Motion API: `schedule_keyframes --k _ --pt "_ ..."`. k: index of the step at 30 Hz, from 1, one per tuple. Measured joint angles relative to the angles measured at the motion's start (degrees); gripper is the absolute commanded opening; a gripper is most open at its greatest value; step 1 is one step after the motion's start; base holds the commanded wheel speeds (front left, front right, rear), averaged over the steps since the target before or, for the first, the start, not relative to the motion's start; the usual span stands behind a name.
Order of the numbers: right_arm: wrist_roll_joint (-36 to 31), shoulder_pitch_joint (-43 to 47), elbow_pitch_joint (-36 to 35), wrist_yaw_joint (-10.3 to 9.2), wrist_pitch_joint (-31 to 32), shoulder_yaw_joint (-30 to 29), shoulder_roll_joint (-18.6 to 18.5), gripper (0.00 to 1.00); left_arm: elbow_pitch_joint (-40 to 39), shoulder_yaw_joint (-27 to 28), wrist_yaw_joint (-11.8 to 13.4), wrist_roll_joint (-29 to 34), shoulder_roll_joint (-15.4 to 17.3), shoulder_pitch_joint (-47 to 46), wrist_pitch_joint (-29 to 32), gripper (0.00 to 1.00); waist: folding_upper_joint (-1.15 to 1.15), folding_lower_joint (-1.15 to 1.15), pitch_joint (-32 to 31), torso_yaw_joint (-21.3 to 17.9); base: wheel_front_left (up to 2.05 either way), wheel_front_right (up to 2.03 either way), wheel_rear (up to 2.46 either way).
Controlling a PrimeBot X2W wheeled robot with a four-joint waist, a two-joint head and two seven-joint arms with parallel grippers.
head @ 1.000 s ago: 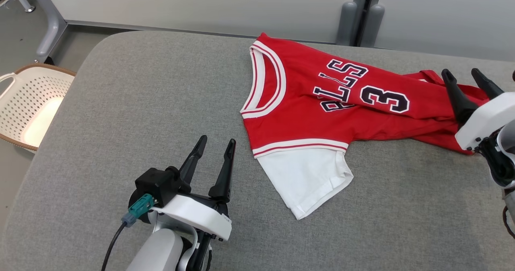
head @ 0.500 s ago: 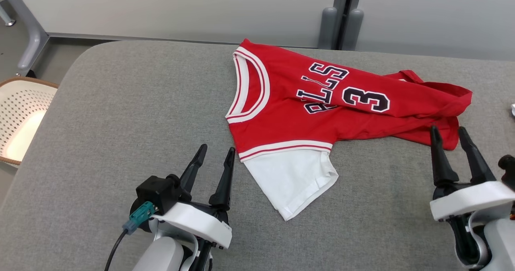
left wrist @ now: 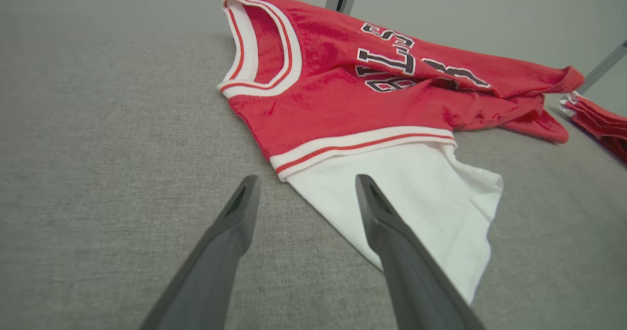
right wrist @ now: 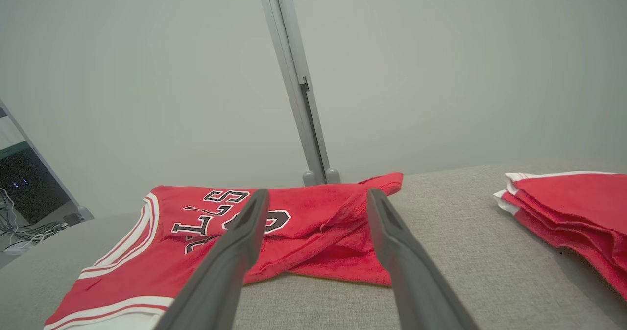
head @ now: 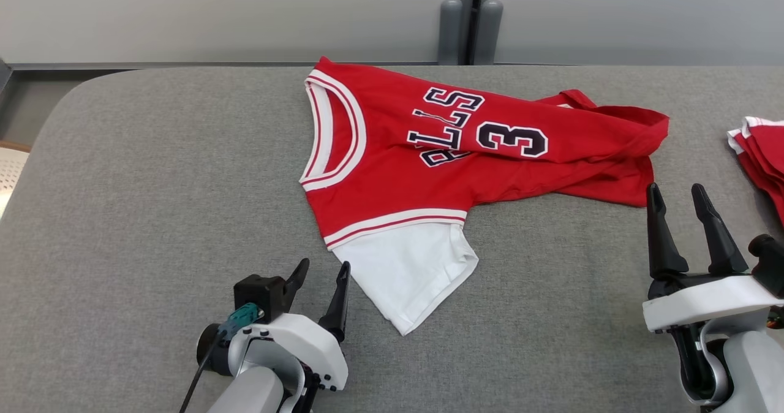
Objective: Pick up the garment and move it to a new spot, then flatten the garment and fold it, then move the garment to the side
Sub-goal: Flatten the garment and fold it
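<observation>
Bright, even, diffuse light from above in all 3 views; shadows weak, soft-edged. Head view sharp throughout; a thin soft shadow under the jersey folds. Left wrist view: wide-angle stretch toward the edges, left gripper soft close to the lens, weave of the table slightly smeared. Right wrist view: right gripper blurred, folded stack soft, dim shadow beneath it.

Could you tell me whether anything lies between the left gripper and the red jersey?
Nothing visible does: the open left gripper is right beside the crumpled red-and-white basketball jersey on the grey fabric table.
</observation>
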Motion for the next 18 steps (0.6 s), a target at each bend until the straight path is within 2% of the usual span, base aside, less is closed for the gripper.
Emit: schedule_keyframes --k 7,14,15,16,18 --pt "-1.0 0.0 0.0 0.00 -0.2 -1.2 0.9 1.00 8.4 -3.2 1.3 0.5 -0.1 -4.1 3.6 1.00 0.00 0.00 1.1 -2.5 0.00 0.00 0.00" --pt "-1.6 0.0 0.1 0.00 -0.5 -1.9 1.4 1.00 11.5 -5.5 -0.2 -5.1 0.1 -6.6 4.2 1.00 0.00 0.00 2.0 -4.3 0.00 0.00 0.00" --pt "-1.6 0.0 0.1 0.00 -0.6 -1.9 1.4 1.00 11.8 -6.1 -0.6 -5.6 0.2 -7.0 4.4 0.12 0.00 0.00 2.0 -4.4 0.00 0.00 0.00" --pt "-1.6 0.0 0.2 0.00 -0.6 -2.0 1.4 1.00 12.1 -6.6 -1.1 -6.1 0.3 -7.3 4.4 0.00 0.00 0.00 2.1 -4.5 0.00 0.00 0.00" --pt "-1.7 0.0 0.3 0.00 -0.7 -2.3 1.5 1.00 12.3 -7.3 -1.8 -7.4 0.3 -7.6 3.9 0.00 0.00 0.00 2.1 -4.3 0.00 0.00 0.00"
